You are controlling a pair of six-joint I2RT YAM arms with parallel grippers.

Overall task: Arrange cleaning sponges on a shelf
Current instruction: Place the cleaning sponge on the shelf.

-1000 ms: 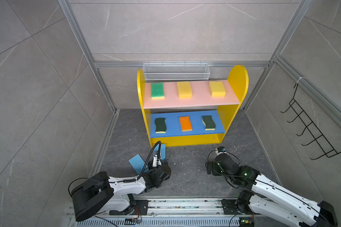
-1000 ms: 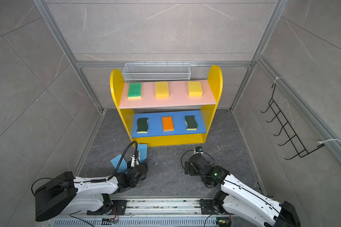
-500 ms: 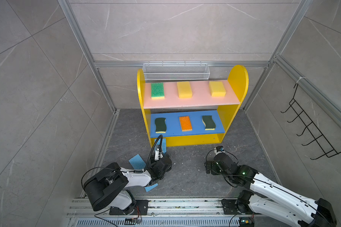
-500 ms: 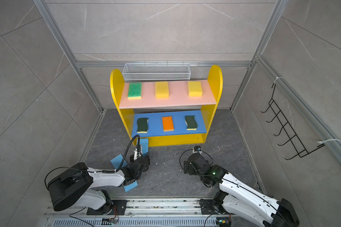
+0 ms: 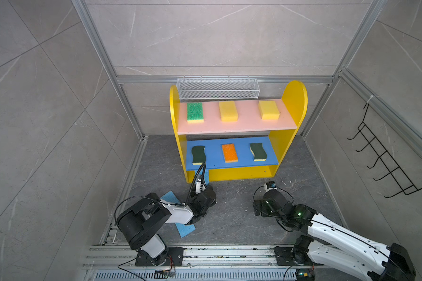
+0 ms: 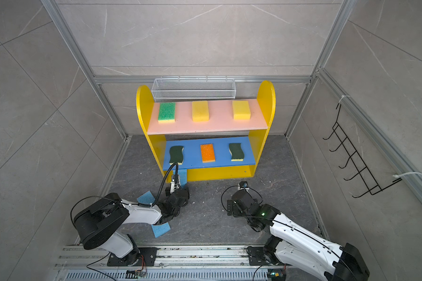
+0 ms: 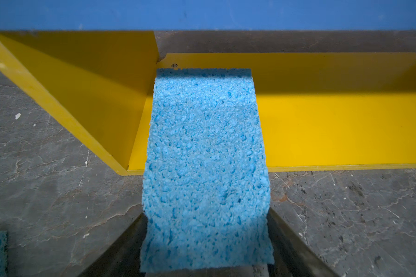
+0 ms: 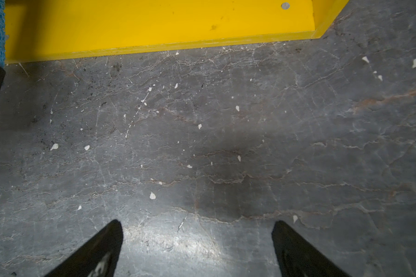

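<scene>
The left gripper (image 7: 207,215) clamps a thin light-blue sponge (image 7: 205,156) across its near end. The sponge's long axis points straight into the shelf (image 5: 294,102), far end over the yellow base (image 7: 334,124), at its left corner. The right gripper (image 8: 197,225) stands wide open, empty, above the floor (image 8: 226,144).

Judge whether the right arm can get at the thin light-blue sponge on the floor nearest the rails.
Probably not: the left arm lies over part of that sponge, and the open right pincer sits far across the floor.
</scene>
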